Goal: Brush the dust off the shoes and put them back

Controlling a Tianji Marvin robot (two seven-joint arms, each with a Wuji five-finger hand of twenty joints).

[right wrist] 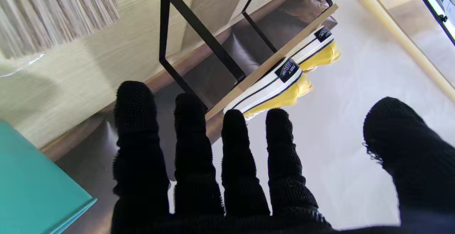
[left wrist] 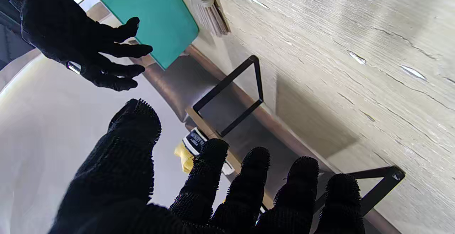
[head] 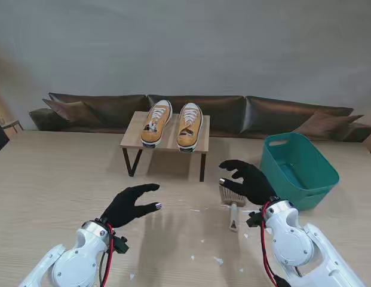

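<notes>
While shoes (head: 172, 124) sit racked, teal bin (head: 300, 170) holds nothing visible.

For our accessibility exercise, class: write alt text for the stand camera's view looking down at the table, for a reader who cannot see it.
Two yellow shoes sit side by side on a small wooden rack at the far side of a table. Nearer to me, two black-gloved robot hands hang open: the left hand, and the right hand over a brush. A teal bin stands at the right.
</notes>
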